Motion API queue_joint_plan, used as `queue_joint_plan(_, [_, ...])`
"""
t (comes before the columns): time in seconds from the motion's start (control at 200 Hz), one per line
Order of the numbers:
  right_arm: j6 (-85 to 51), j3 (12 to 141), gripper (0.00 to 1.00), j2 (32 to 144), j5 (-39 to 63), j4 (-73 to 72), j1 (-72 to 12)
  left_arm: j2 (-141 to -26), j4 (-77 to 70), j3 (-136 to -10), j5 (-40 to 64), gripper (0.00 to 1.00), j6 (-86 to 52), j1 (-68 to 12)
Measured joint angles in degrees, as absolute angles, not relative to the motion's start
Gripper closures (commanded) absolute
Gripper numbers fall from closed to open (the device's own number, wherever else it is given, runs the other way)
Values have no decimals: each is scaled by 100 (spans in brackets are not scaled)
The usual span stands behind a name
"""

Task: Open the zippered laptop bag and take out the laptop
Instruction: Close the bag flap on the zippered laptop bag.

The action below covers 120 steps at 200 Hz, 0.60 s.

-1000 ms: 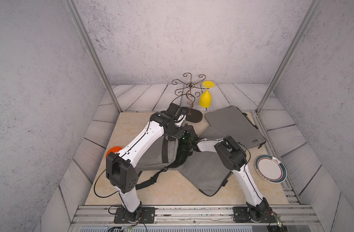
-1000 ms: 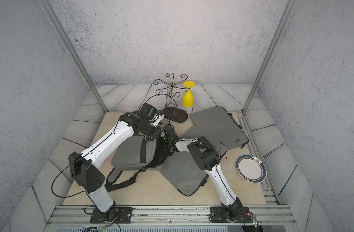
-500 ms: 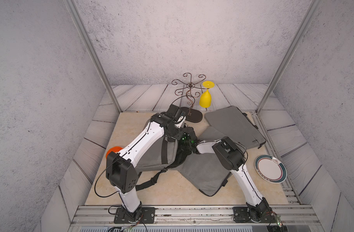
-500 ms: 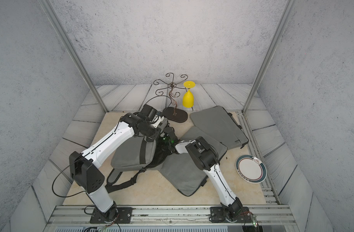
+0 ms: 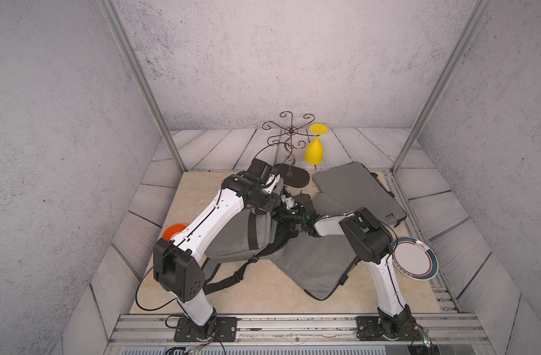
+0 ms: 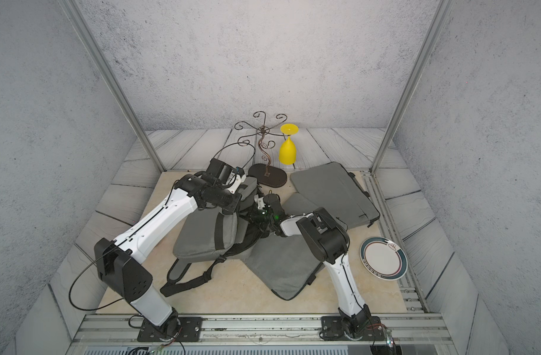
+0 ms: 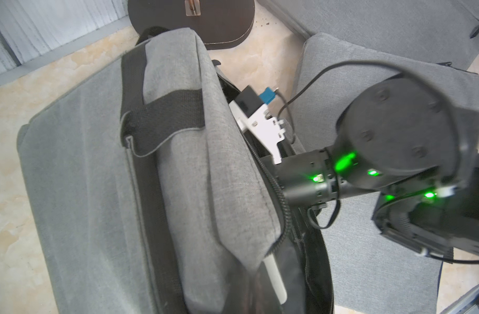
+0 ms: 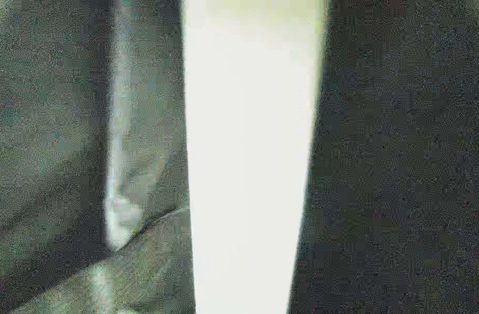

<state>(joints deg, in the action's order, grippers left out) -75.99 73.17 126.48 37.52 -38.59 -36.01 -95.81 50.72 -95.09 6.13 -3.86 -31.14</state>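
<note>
Laptop bag [image 5: 232, 242]: grey, with black straps, lying flat just to the 9 o'clock side of the table's [image 5: 263, 295] centre in both top views. Its shoulder strap [image 5: 226, 281] trails on the table toward 6 o'clock. The zipper side faces 3 o'clock and stands unzipped. In the left wrist view the top flap is lifted clear of the dark interior.

Left arm [image 5: 211, 221]: reaches from the 7 o'clock base across the bag. Left gripper [image 7: 271, 269]: jaws together, clamped on the edge of the raised flap.

Right arm [image 5: 330, 219]: comes from the 5 o'clock base, elbow high, forearm pointing to 9 o'clock. Right gripper [image 7: 290, 190]: its body enters the bag's open mouth and its fingers are buried inside. Whether they are apart or together cannot be told. The right wrist view gives only dark fabric on either side of a bright white band, which cannot be identified.

Laptop: cannot be made out in any view.

Other items: one grey sleeve [image 5: 358, 190] at 2 o'clock. A second sleeve [image 5: 318, 267] at 5 o'clock, under the right forearm and touching the bag. A plate [image 5: 415, 258] at 3 o'clock on the table's edge. A wire stand [image 5: 289, 135] at 12 o'clock with a yellow glass [image 5: 313, 152] hanging upside down from it. An orange object [image 5: 174, 230] at 9 o'clock, partly hidden by the left arm.
</note>
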Motion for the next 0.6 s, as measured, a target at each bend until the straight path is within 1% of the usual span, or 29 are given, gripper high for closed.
queue_joint_plan(0.415, [-7129, 6335, 100, 11406, 3778, -3063, -3258, -9605, 5015, -9441, 788, 100, -349, -3114])
queue_joint_plan(0.6, [-6997, 6160, 100, 11264, 3758, -2950, -3286, -9756, 4936, -9459, 1000, 100, -519, -3114])
